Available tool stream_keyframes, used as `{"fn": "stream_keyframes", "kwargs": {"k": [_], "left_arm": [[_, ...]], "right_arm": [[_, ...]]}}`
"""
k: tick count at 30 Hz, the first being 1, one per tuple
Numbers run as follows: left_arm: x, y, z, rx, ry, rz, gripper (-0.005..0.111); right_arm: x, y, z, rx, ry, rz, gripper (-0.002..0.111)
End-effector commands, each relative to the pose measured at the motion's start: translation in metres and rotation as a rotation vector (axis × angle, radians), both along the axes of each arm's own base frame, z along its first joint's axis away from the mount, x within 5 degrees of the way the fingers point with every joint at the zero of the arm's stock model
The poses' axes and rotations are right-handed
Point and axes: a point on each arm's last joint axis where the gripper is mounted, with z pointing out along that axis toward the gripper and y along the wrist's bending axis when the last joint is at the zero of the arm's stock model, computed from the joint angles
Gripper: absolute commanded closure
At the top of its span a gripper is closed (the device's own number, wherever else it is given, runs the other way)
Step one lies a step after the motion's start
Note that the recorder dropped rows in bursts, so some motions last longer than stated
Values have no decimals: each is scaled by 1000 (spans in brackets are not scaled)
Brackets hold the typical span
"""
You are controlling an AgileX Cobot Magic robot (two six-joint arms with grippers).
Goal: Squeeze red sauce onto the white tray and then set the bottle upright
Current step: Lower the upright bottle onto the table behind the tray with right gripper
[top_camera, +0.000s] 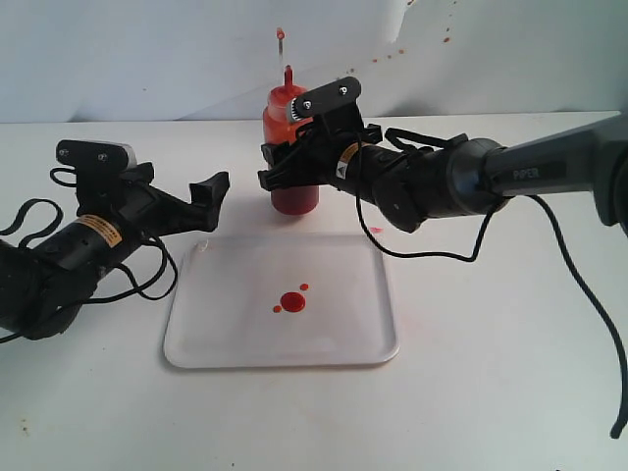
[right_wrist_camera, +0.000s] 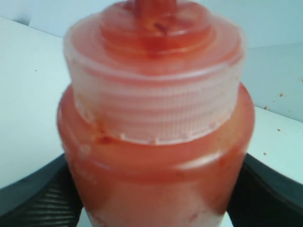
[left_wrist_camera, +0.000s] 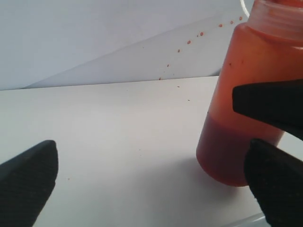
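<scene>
The bottle (top_camera: 294, 196) stands upright on the table just behind the white tray (top_camera: 226, 334), its red nozzle (top_camera: 288, 74) pointing up. My right gripper (top_camera: 282, 169) is opening around the bottle's upper body; in the right wrist view the bottle (right_wrist_camera: 156, 156) fills the space between the dark fingers (right_wrist_camera: 38, 198). A round blob of red sauce (top_camera: 291, 301) with tiny drops beside it lies near the tray's middle. My left gripper (top_camera: 209, 203) hangs open left of the bottle with nothing in it. In its view, the left gripper (left_wrist_camera: 151, 189) faces bare table and backdrop, with the bottle (left_wrist_camera: 236, 118) off to the right.
The grey backdrop (top_camera: 147, 59) rises behind the table and carries red specks (top_camera: 446, 39) at the upper right. Black cables (top_camera: 579, 285) trail from the right arm over the table. The left arm's cables (top_camera: 147, 275) loop near the tray's left rim.
</scene>
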Motion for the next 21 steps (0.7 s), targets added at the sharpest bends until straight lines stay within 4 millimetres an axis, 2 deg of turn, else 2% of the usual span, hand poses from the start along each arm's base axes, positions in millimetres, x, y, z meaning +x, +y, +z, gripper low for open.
{"fn": "stream_keyframes", "kwargs": {"k": [1,5,11,21], "left_arm": [[1,1,3,-8,-11,13,3],[1,1,3,-8,-11,13,3],[1,1,3,-8,-11,13,3],[2,1,4,-10,-12,13,3]], "right_arm": [[3,2,17,56,-66,-2,108],[4,1,17,56,-66,-12,108],[10,-11,17,62,-61,-52,108],[11,-12,17,100,-37,-91,108]]}}
